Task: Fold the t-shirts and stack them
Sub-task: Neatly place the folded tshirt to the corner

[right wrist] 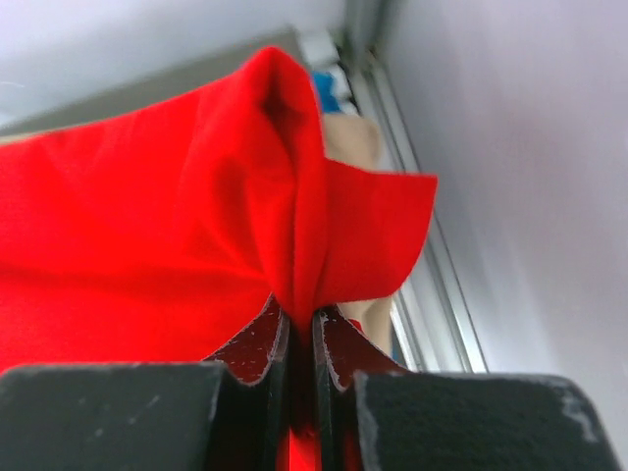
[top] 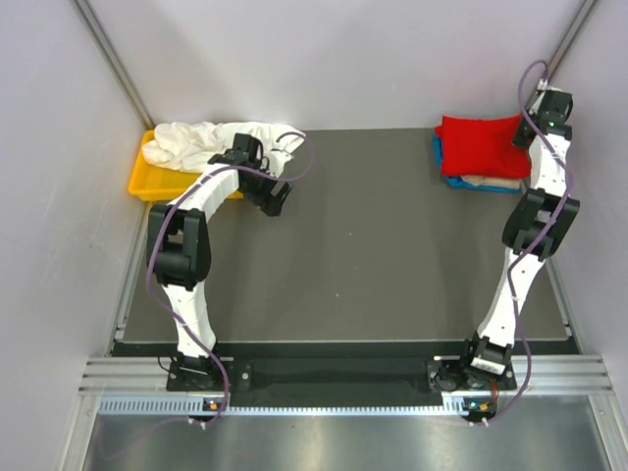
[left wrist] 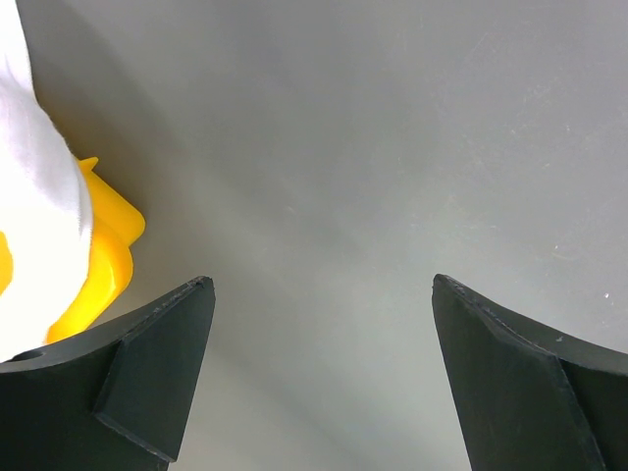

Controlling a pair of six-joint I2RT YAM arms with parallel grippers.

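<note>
I see the red t-shirt point(top: 480, 145) on top of the tan t-shirt point(top: 497, 180) and blue t-shirt point(top: 441, 155) at the table's point(top: 373, 245) far right corner, near the wall. The right gripper point(right wrist: 299, 329) is clamped on a fold at the red t-shirt's edge. The white t-shirt point(top: 211, 140) is heaped on the yellow tray point(top: 145, 183) at far left. The left gripper point(left wrist: 322, 285) is spread wide, holding nothing, over bare table beside the tray.

Top camera looks down on the whole tabletop point(top: 373, 255) from high behind its near edge, sharing the yellow tray point(top: 142, 184) with the close left wrist view and the red t-shirt point(top: 481, 145) with the tighter right wrist one.
</note>
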